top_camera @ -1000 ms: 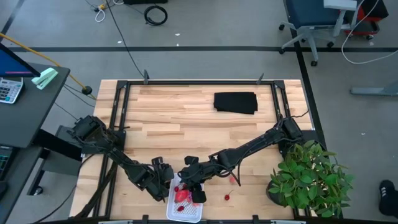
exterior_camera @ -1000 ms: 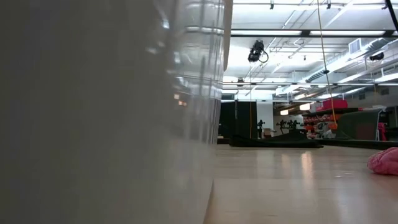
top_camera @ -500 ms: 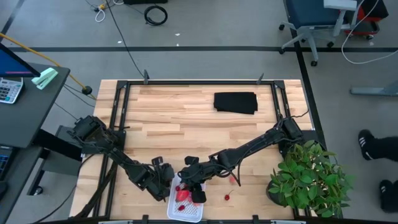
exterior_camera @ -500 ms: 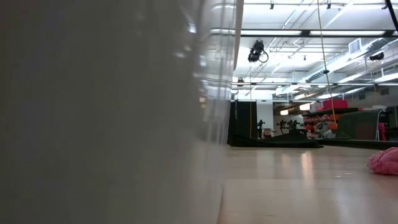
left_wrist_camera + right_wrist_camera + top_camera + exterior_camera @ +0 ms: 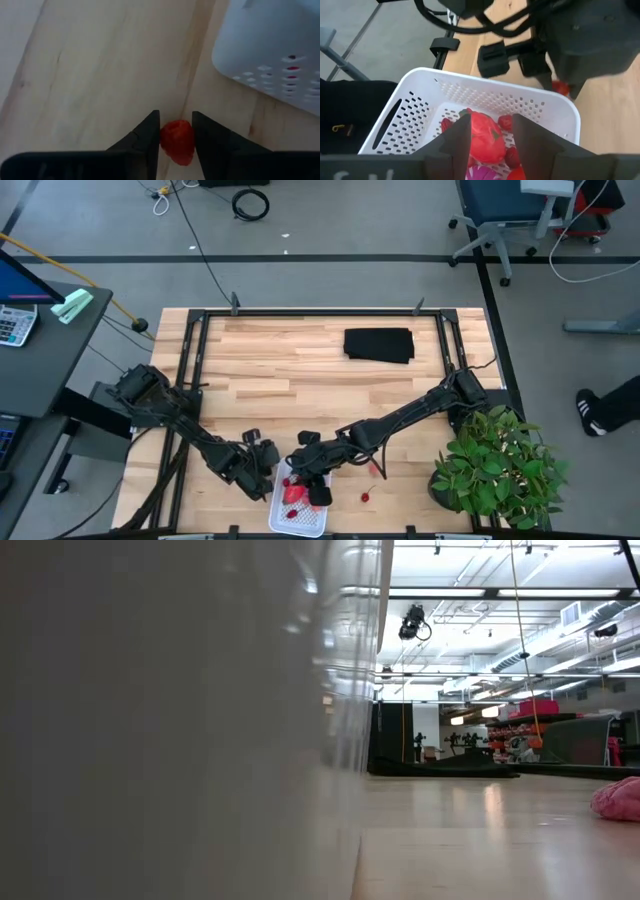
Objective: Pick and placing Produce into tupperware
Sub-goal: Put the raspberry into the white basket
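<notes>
The white tupperware [image 5: 322, 526] stands at the table's near edge; its wall [image 5: 150, 740] fills the low view's left. Small red produce and a spiky purple piece [image 5: 482, 175] lie in it. Just left of it, my left gripper [image 5: 264, 464] is shut on a small red berry [image 5: 176, 142] on the wood. My right gripper [image 5: 312, 484] hangs over the tupperware [image 5: 420, 115], part open above the larger red-pink piece [image 5: 485, 137]. My left gripper pinches the berry's two opposite sides [image 5: 164, 137] between its two fingers. The fingers slant down at it from the table's left. The berry sits on the tabletop. My right gripper has the red-pink piece below its two fingers, which point down from above. The piece is inside the tupperware's rim.
Loose produce lies right of the tupperware: a small red piece [image 5: 365, 497] and a pink one [image 5: 376, 468], also at the right in the low view [image 5: 618, 798]. A black folded cloth [image 5: 379, 345] lies far back. A potted plant [image 5: 500, 465] fills the near right corner.
The tupperware has shifted a little: its wall covers more of the low view's left than a second ago, its edge now farther toward the right.
</notes>
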`<action>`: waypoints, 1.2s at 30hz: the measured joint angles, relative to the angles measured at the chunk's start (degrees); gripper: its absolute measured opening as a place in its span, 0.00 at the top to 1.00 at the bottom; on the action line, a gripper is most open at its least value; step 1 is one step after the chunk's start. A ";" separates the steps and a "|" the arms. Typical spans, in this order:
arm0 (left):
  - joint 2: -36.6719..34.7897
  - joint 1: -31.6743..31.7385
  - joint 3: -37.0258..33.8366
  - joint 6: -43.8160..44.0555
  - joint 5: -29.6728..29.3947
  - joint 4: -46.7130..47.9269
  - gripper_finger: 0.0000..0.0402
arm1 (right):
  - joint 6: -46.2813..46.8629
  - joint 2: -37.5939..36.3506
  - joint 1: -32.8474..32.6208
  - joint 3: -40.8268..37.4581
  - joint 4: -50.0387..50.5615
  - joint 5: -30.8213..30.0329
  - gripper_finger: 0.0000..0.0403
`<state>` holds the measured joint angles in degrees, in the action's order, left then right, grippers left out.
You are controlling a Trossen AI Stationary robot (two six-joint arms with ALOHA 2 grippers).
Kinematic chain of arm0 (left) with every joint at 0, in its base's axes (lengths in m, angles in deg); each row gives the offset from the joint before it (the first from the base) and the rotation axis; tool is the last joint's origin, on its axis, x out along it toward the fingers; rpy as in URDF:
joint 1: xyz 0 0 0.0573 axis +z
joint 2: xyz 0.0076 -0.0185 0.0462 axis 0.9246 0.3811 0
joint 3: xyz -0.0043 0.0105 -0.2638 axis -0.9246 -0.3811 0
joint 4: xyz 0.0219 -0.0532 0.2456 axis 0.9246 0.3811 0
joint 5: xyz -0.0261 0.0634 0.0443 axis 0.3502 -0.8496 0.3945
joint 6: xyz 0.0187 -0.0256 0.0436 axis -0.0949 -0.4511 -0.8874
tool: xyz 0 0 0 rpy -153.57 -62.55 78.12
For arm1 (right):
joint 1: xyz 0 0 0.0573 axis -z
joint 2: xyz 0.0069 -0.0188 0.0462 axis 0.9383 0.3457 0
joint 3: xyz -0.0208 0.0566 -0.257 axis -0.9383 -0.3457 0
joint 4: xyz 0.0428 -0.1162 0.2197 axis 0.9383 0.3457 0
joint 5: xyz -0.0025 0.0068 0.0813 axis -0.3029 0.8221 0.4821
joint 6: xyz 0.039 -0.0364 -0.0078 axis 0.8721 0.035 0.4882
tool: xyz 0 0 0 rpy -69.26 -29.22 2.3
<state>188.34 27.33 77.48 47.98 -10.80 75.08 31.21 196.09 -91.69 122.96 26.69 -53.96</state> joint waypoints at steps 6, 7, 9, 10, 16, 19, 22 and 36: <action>-1.59 -0.02 4.39 0.00 0.20 13.32 0.74 | 0.00 0.00 0.00 0.00 1.61 0.00 0.62; -1.93 -0.02 5.50 0.00 0.20 16.46 0.75 | 0.00 0.00 0.00 0.00 1.61 0.00 0.62; -2.22 -0.02 8.43 0.00 0.17 21.89 0.76 | 0.00 0.00 0.00 0.00 1.59 0.00 0.62; -2.41 -0.03 10.07 -0.11 0.17 24.52 0.76 | 0.02 0.00 0.00 0.00 1.63 0.00 0.62; -2.68 -1.44 20.77 -4.38 0.08 34.72 0.73 | 8.98 -0.90 0.00 -0.04 5.26 6.19 0.62; -2.66 -2.80 26.45 -8.78 -0.07 34.91 0.72 | 13.88 -3.26 -0.67 -0.04 8.02 8.89 0.62; -2.66 -4.14 32.01 -11.95 -2.10 33.91 0.75 | 14.34 -5.58 -2.22 -0.04 12.16 8.60 0.62; 1.25 -3.81 37.53 -25.05 -5.05 14.80 0.74 | 20.74 -13.11 -15.54 -0.02 23.48 -16.61 0.62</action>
<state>189.58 23.52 115.01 22.93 -15.85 89.88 51.95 182.97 -107.23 122.94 50.17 -70.58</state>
